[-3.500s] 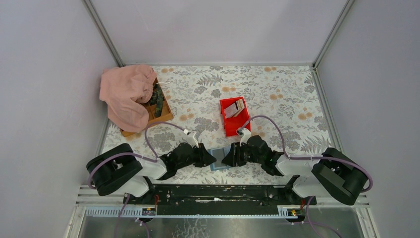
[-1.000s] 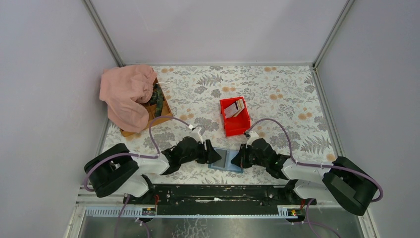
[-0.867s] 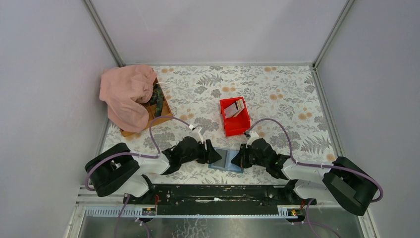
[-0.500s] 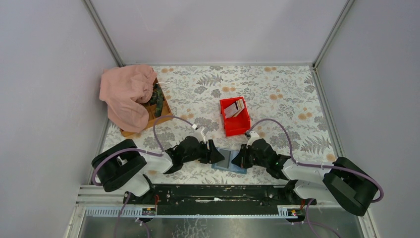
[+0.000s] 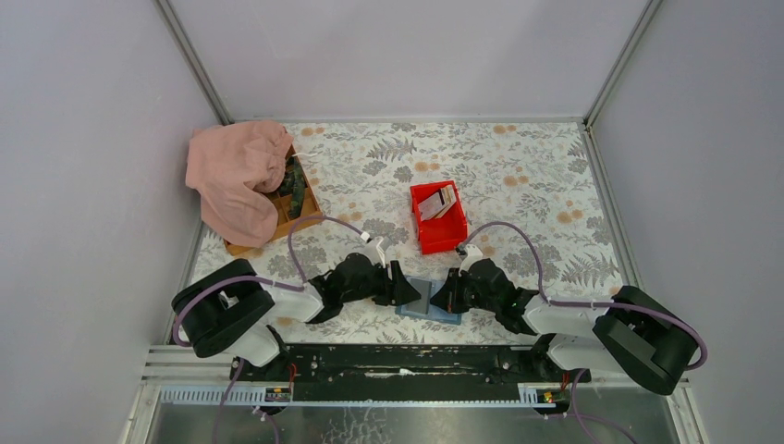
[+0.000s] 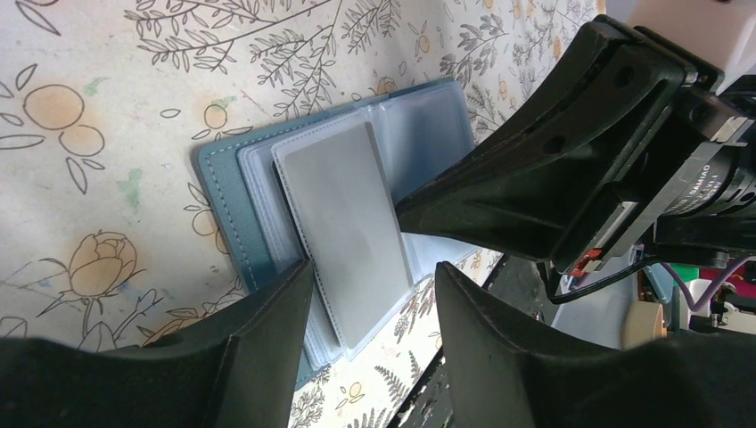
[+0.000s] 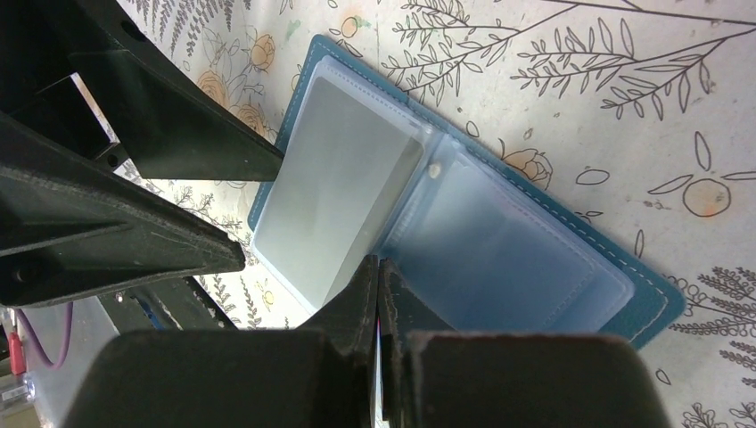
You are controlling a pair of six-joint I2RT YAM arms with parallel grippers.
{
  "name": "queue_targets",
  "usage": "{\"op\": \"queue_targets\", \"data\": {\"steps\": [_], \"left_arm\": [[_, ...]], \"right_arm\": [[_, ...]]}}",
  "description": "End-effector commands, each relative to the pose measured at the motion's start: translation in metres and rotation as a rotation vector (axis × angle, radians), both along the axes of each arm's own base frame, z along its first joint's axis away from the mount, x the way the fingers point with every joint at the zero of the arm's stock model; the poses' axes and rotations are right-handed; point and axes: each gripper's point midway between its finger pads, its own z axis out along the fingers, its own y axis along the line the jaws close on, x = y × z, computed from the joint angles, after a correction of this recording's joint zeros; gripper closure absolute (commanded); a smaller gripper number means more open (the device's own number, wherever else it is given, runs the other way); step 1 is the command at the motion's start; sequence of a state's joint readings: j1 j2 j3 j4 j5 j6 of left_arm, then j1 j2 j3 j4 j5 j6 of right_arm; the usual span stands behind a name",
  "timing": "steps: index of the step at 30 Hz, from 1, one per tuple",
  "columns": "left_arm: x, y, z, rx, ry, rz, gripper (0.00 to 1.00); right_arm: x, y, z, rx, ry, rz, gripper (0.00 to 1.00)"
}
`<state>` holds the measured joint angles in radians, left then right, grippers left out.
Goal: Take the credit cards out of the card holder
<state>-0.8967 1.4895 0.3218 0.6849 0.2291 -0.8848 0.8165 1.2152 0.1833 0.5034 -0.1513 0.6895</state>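
**Table** [image 5: 518, 157]: the left gripper [image 5: 404, 294] is reaching farther toward 3 o'clock than before. Its jaws are standing partly apart, gripping nothing, at the 9 o'clock edge of the card holder [image 5: 427, 313]. The right gripper [image 5: 436, 298], closed and empty, is touching the holder's fold. The holder, earlier folded, is lying open at 6 o'clock from the red bin [image 5: 434, 239]. A grey card [image 6: 343, 232] is sitting inside it.

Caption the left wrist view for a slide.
Open left gripper straddles a grey rectangular card sleeved in the open blue folding wallet; shut right gripper by the fold.
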Motion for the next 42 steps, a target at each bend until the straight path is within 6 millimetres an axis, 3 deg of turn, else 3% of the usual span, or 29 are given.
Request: {"op": "queue_targets", "data": {"steps": [1, 16, 30, 36, 42], "left_arm": [[0.0, -0.013, 0.017, -0.053, -0.015, -0.037, 0.4], [0.001, -0.018, 0.025, -0.062, -0.025, -0.046, 0.41], [-0.001, -0.034, 0.037, -0.087, -0.037, -0.074, 0.41], [-0.004, -0.044, 0.042, -0.099, -0.041, -0.095, 0.42], [-0.008, -0.054, 0.042, -0.097, -0.04, -0.115, 0.42]], "right_arm": [[-0.003, -0.007, -0.01, -0.031, 0.015, -0.004, 1.0], [-0.001, -0.012, -0.004, -0.044, 0.001, -0.026, 1.0], [0.009, -0.044, 0.046, -0.047, -0.133, -0.162, 1.0], [0.007, -0.056, 0.043, -0.083, -0.129, -0.191, 1.0], [0.002, -0.054, 0.034, -0.089, -0.1, -0.175, 1.0]]}}
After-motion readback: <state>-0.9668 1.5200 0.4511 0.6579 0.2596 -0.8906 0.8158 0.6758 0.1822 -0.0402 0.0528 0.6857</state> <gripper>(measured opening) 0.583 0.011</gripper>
